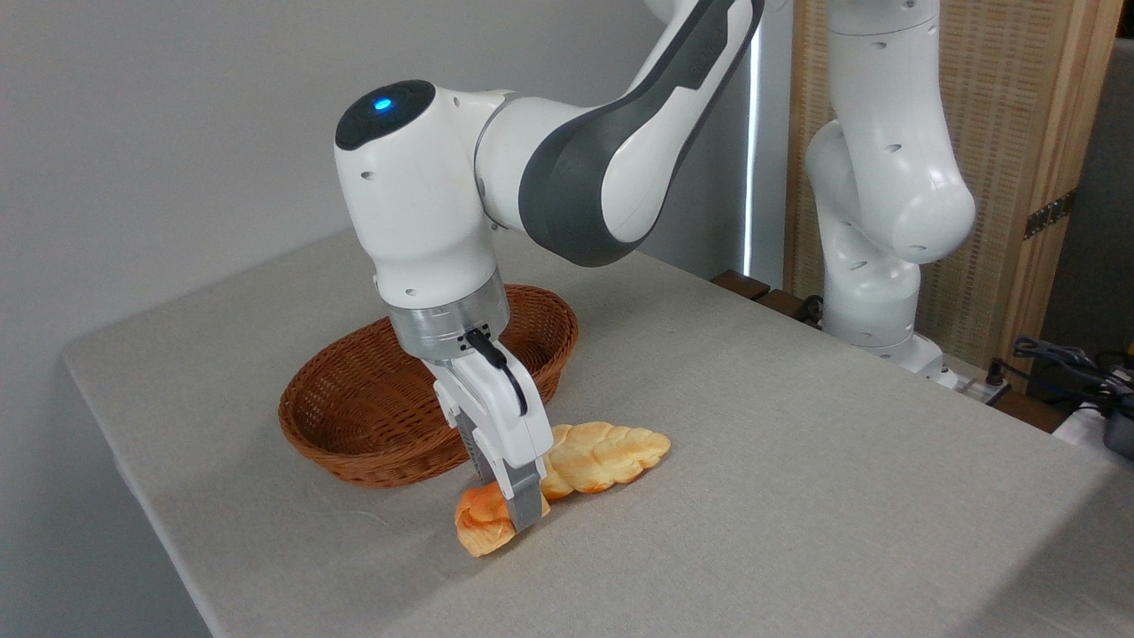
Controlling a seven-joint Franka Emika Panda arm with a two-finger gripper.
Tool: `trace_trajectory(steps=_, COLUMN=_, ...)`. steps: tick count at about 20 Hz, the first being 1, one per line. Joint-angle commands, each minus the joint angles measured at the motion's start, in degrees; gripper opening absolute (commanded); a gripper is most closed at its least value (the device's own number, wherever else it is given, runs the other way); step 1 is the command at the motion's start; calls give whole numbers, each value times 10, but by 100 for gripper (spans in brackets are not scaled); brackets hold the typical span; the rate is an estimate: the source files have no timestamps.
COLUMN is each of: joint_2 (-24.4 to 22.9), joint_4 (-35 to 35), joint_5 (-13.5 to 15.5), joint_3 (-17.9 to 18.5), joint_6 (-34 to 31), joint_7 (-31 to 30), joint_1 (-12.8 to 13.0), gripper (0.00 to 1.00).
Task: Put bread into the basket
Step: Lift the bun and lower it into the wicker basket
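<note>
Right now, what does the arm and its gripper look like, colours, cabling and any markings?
The arm is glossy white with rounded shells and dark grey joint panels. A black cap on the wrist joint carries a lit blue light. Below it sits a silver metal ring, from which a short black cable loops to the white gripper body. Its fingers are grey. No lettering is readable.

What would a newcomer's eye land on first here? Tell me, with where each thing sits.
First, the big white arm reaching down mid-table, its gripper lowered with the fingers around the small orange bun near the front edge. Just behind it sits the empty reddish-brown wicker basket, and a paler braided loaf lies right of the bun.
</note>
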State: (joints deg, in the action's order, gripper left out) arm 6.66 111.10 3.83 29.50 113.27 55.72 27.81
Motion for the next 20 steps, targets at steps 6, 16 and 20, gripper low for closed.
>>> trace_trajectory(steps=6, joint_2=-37, joint_4=-65, joint_5=27, joint_3=-1, joint_6=-26, joint_7=-1, joint_1=1, gripper=48)
trace_trajectory(steps=16, joint_2=-36, joint_4=-109, joint_5=67, joint_3=-93, joint_6=-69, joint_7=-51, joint_1=3, gripper=99)
trace_trajectory(steps=20, joint_2=-27, joint_4=-108, joint_5=64, joint_3=-107, joint_6=-73, joint_7=-74, joint_1=3, gripper=100)
